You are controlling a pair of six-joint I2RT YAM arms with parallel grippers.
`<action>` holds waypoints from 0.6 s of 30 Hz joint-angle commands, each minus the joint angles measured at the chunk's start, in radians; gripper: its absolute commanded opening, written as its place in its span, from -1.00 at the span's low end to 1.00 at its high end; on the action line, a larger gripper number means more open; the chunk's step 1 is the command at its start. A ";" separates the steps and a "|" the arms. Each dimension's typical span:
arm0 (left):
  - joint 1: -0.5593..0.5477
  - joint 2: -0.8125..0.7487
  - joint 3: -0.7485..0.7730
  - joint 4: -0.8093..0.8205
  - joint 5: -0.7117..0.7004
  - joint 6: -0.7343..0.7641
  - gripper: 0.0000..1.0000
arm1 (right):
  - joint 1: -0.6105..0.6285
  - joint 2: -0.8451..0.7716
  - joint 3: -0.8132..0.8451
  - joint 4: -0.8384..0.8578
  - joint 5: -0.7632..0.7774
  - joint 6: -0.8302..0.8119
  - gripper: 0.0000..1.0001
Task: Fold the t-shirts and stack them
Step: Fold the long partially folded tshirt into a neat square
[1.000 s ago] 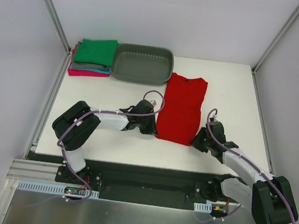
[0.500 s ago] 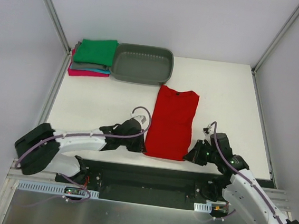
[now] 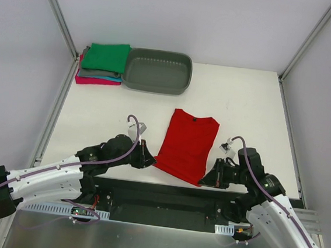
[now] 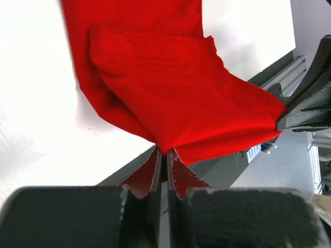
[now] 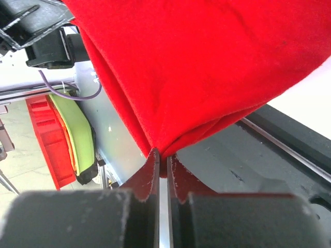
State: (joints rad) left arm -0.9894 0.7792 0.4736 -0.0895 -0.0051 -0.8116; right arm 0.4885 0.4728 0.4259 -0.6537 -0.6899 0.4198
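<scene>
White desk (image 3: 96, 117), red t-shirt (image 3: 188, 142) nearer me than the tub (image 3: 157, 71). Its hem corners are pinched tight by left gripper (image 4: 165, 153) and right gripper (image 5: 161, 155). Limp, light cloth, I judge; corners hold best.

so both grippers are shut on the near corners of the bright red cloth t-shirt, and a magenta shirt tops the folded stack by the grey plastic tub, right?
No. The top external view shows a green folded shirt on top of the stack; the magenta one is at the bottom. The rest holds.
</scene>
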 commanded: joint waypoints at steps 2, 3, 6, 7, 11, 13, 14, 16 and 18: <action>0.000 -0.018 0.043 -0.047 -0.096 0.032 -1.00 | 0.007 0.023 0.077 0.002 -0.091 0.004 -0.99; 0.000 -0.024 0.037 -0.052 -0.087 0.034 -1.00 | 0.007 0.020 0.077 0.003 -0.111 -0.006 -0.99; 0.000 -0.060 0.020 -0.107 -0.046 0.034 -1.00 | 0.005 0.027 0.089 -0.059 -0.195 -0.078 -0.99; 0.000 -0.079 0.011 -0.121 -0.027 0.028 -1.00 | 0.007 0.021 0.091 -0.075 -0.224 -0.087 -0.99; -0.002 -0.162 -0.018 -0.130 0.053 -0.007 -1.00 | 0.009 -0.029 0.096 -0.089 -0.264 -0.084 -0.99; -0.003 -0.193 -0.017 -0.130 0.060 -0.009 -1.00 | 0.009 -0.052 0.097 -0.087 -0.273 -0.072 -0.99; -0.002 -0.199 -0.013 -0.133 0.056 -0.008 -1.00 | 0.010 -0.063 0.096 -0.086 -0.273 -0.064 -0.99; -0.002 -0.207 -0.001 -0.141 0.034 -0.005 -1.00 | 0.010 -0.079 0.094 -0.072 -0.272 -0.047 -0.99; -0.002 -0.199 0.020 -0.145 -0.014 0.008 -1.00 | 0.009 -0.085 0.097 -0.055 -0.249 -0.027 -0.99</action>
State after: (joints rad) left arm -0.9955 0.5808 0.4644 -0.1867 0.0723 -0.8234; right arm 0.4889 0.4103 0.4793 -0.6853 -0.8906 0.3691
